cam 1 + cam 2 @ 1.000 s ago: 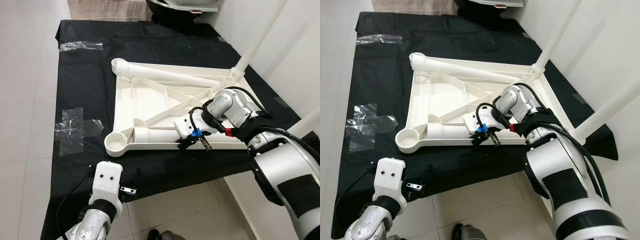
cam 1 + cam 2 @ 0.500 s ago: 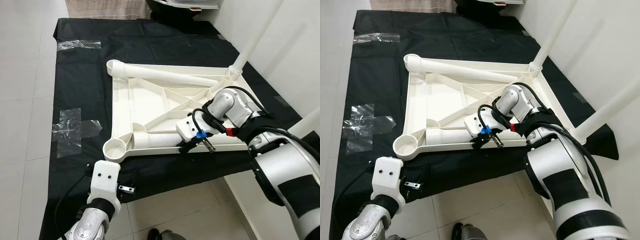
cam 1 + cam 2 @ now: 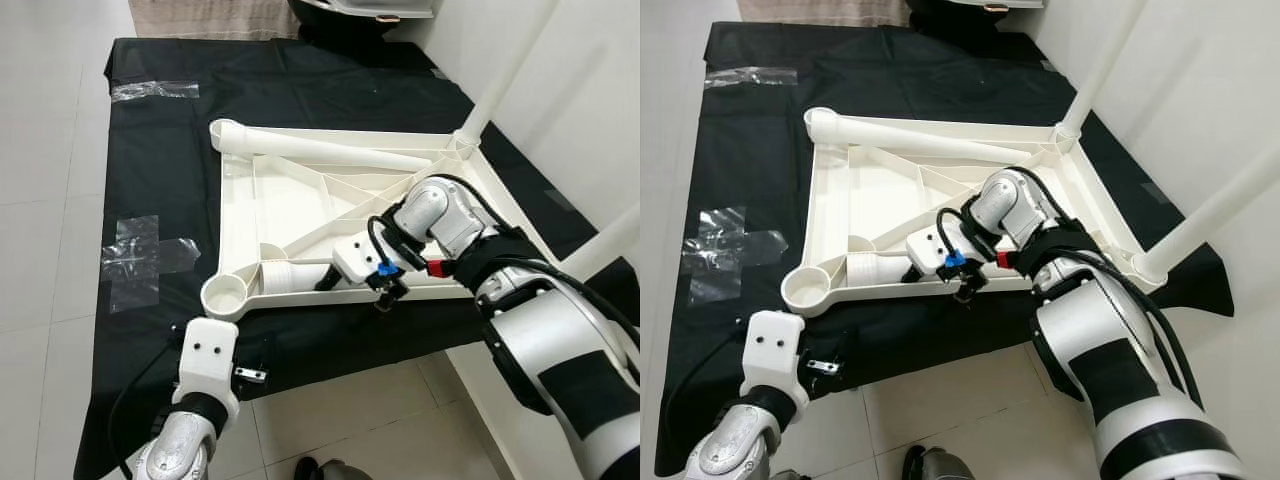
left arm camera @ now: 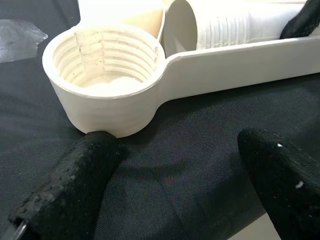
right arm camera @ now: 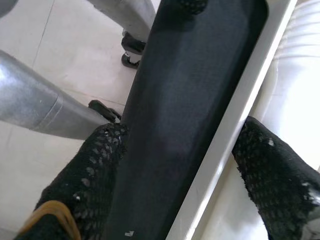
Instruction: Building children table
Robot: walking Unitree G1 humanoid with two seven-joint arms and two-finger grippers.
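While right gripper [image 3: 352,288] fingers straddle ribbed white tabletop [image 3: 300,200] rim, left gripper [image 4: 175,185] fingers wide near threaded socket [image 4: 102,67].

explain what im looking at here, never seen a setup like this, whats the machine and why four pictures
It is a walking robot with two silver arms, each ending in two black fingers. The two wide pictures come from cameras in its head, looking down. The two close-ups come from cameras on its wrists.

On a table lies a black cloth, and on it a white plastic table top, upside down, with two legs already standing up at the right side. A loose leg lies across the far edge.

The right gripper straddles the near rim, one finger on each side. The left gripper is open, hovering by the empty screw socket at the near corner.
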